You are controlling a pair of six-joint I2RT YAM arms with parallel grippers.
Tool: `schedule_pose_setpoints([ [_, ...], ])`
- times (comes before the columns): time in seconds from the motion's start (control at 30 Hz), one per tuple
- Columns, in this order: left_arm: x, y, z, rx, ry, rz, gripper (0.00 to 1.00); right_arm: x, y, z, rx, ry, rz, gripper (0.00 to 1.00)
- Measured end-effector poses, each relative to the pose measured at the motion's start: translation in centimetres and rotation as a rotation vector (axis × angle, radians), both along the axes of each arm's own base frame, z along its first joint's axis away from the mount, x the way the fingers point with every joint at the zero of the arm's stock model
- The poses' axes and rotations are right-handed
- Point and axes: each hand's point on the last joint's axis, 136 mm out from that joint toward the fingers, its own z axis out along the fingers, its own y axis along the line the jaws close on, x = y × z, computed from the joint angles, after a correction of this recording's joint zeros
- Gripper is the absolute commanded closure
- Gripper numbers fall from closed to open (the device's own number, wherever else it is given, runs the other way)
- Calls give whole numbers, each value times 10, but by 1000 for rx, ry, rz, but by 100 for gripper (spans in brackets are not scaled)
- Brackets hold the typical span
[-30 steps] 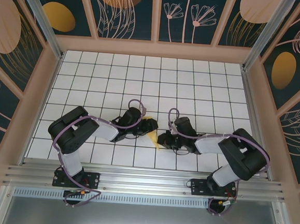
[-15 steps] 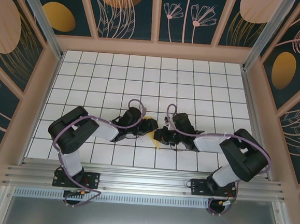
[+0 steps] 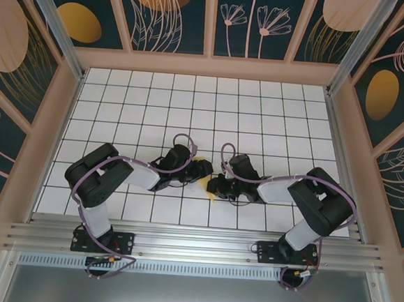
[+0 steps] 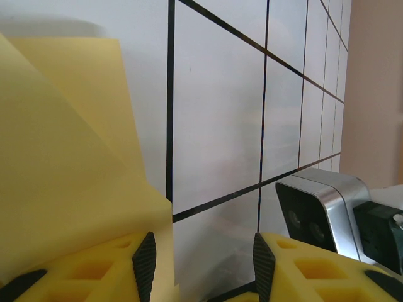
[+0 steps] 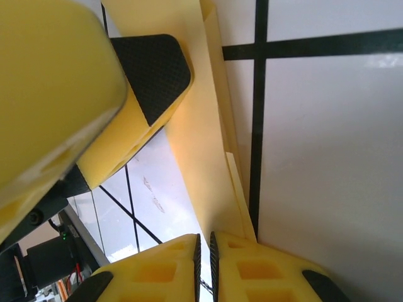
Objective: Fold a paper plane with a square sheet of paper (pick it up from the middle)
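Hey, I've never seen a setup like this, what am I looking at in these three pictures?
These are two robot arms bolted at the near edge of a white tiled table. The wide picture is taken from above and behind them. The other two come from small cameras on the wrists, so the chunky yellow fingers with black pads are the hands' own. Between the hands is a pale-yellow sheet of paper, partly folded. The right hand is nearly closed, its fingertips at the paper's edge. The left hand is open, its fingers apart beside the sheet.
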Motion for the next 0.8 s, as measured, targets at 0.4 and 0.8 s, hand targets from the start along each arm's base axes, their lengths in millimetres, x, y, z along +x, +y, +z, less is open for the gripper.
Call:
schedule_pose_setpoints([
  [0.4, 1, 0, 1, -2, 2, -2, 51, -2, 19, 32, 52, -63, 47, 84],
  [0.8, 0, 0, 0, 3, -1, -8, 51, 5, 11, -3, -4, -16, -12, 95],
])
